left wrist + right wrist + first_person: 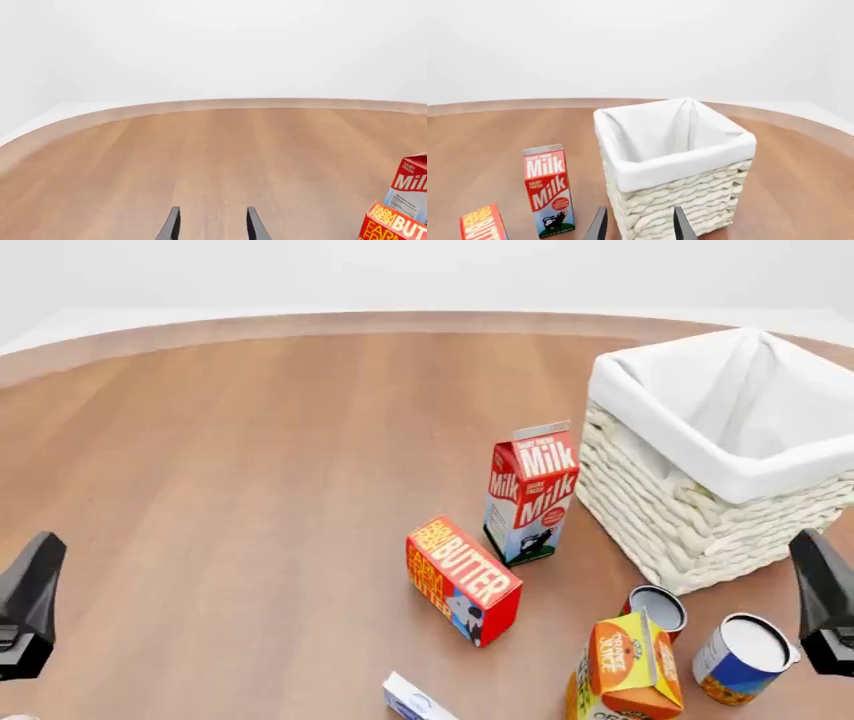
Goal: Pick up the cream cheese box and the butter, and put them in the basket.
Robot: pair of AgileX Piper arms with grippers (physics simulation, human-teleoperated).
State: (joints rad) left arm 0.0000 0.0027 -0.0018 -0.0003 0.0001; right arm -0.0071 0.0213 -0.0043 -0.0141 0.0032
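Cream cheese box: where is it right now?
Front view: the cream cheese box lies at the near table edge, partly cut off, just nearer than the butter and left of the orange juice carton.

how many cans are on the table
2: a grey-sided can between the basket and the orange juice carton, and a blue-and-yellow can right of that carton.

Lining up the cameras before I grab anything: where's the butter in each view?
Front: butter lies near centre, left of and nearer than the milk carton.
Left wrist: corner only, at the frame edge, beside the milk.
Right wrist: a corner beside the milk.
Shared landmark: milk carton.
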